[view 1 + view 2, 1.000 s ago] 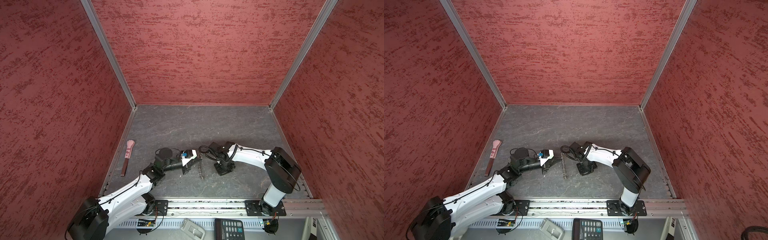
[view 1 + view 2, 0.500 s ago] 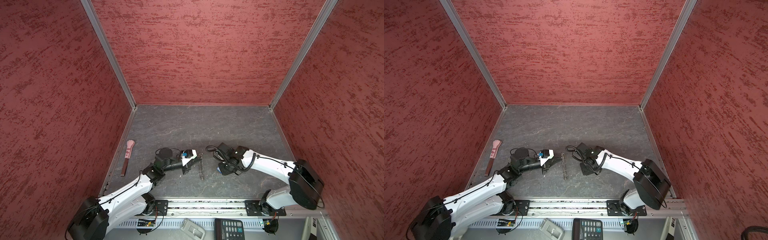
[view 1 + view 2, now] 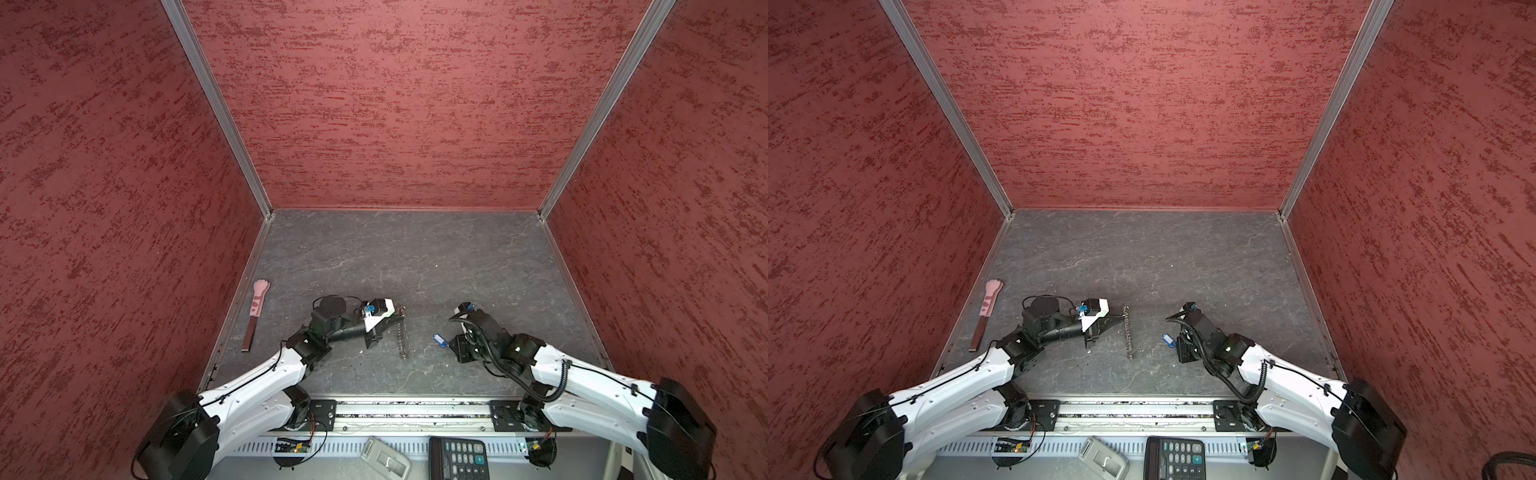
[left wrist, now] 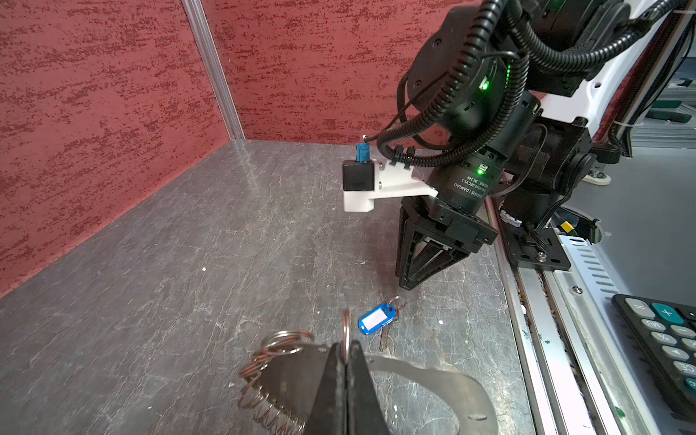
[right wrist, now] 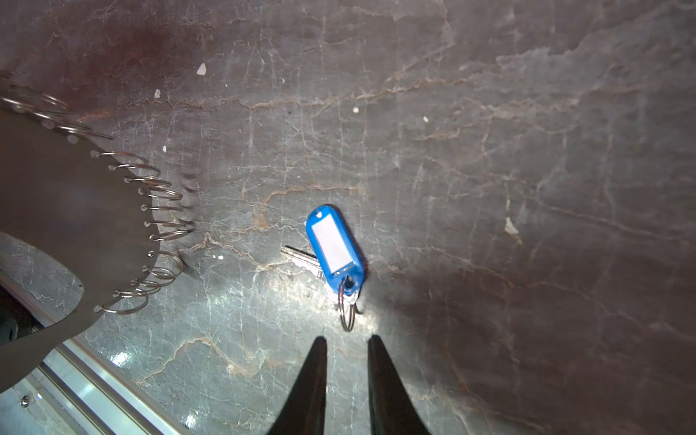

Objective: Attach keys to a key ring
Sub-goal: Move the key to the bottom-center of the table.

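A dark grey, stone-patterned tabletop [image 3: 415, 257] is carrying a job that is only just getting under way. The key ring [image 5: 64, 211], a large flat grey metal crescent with a row of silver split rings [image 5: 165, 196] threaded along its curved edge, is being held upright off the surface, and it is showing edge-on in both top views. The left gripper [image 4: 344, 346] is doing the holding. Its jaws are pressed together on the crescent's rim, and one split ring seems to be poking up between the tips.

The right gripper [image 5: 346, 339] is hovering low over the table, its jaws a little apart with nothing between them. Just ahead of its tips the keys [image 5: 335, 244] are lying flat on the table. They are a small blue rectangular plastic tag with a white label face, a little silver key [image 5: 301, 258] tucked under it, and a tiny silver ring [image 5: 346, 312] at the end nearest the jaws. They are lying near the crescent but apart from it, and neither gripper is touching them.

As I am judging it, only the steadying of the key ring is done. Picking up the tag, carrying it across and threading its tiny ring on are all waiting to be done.
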`<state>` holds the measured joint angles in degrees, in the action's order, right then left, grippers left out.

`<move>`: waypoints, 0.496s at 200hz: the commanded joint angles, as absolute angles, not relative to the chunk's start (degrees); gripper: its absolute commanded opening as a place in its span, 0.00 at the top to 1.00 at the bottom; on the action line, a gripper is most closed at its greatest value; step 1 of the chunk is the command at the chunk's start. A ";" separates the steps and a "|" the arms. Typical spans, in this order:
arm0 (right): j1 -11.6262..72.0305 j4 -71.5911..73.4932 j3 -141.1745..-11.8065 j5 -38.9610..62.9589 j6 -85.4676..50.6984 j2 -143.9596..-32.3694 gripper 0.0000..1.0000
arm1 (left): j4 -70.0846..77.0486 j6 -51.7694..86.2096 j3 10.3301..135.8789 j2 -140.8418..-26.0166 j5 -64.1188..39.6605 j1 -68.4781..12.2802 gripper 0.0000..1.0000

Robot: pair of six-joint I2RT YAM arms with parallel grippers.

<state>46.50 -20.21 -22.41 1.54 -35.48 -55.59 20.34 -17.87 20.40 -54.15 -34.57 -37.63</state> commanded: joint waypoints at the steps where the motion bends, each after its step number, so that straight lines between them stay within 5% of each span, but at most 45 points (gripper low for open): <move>1: 47.02 -13.40 -20.14 2.61 -40.00 -53.91 0.78 | 22.06 -18.63 20.57 -54.27 -34.88 -37.85 1.00; 99: 48.34 -9.19 -17.93 2.49 -41.25 -58.08 0.79 | 21.51 -18.81 20.73 -54.40 -34.87 -37.82 1.00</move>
